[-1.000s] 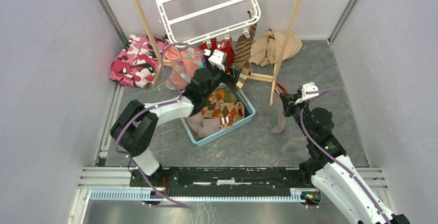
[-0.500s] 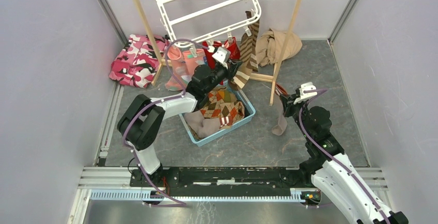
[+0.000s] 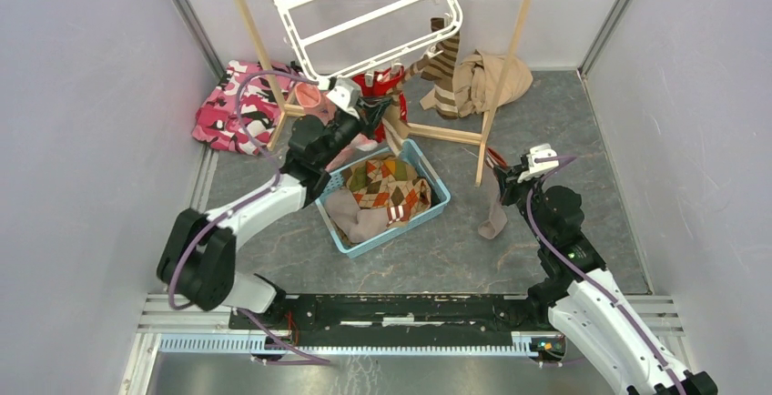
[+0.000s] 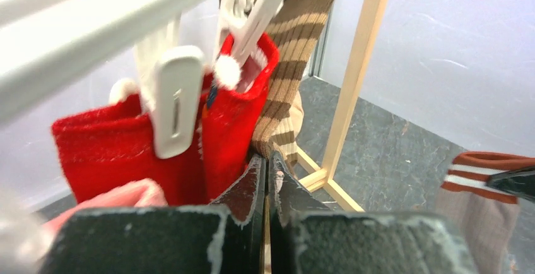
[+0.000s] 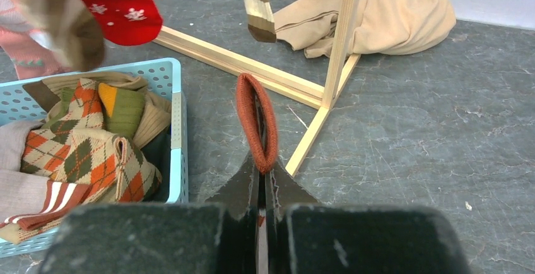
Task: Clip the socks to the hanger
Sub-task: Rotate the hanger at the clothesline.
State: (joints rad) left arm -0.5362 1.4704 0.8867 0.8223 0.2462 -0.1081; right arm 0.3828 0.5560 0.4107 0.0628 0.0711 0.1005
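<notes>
The white hanger (image 3: 364, 17) hangs tilted at the back, with red socks (image 3: 378, 81), a pink sock (image 3: 309, 95) and a brown-striped sock (image 3: 446, 72) clipped to it. My left gripper (image 3: 384, 118) is shut just below the clips (image 4: 176, 97), pinching the lower end of the brown-striped sock (image 4: 287, 91) beside the red socks (image 4: 126, 148); its tips (image 4: 266, 157) meet tightly. Right of the basket, my right gripper (image 3: 502, 177) is shut on the rust-orange cuff (image 5: 255, 122) of a taupe sock (image 3: 494, 213) that dangles to the floor. Argyle socks (image 3: 387, 186) lie in the basket.
The light blue basket (image 3: 428, 213) sits mid-floor between the arms. A wooden pole rack (image 3: 501, 67) straddles the back, its base bars (image 5: 240, 65) on the floor. A pink camouflage garment (image 3: 237, 108) lies back left, a beige cloth (image 3: 482, 81) back right. Grey walls close both sides.
My left gripper has closed and swung left and back under the hanger, drawing the striped sock's foot leftward; the hanger has tilted a little. The right arm and its sock stayed put.
</notes>
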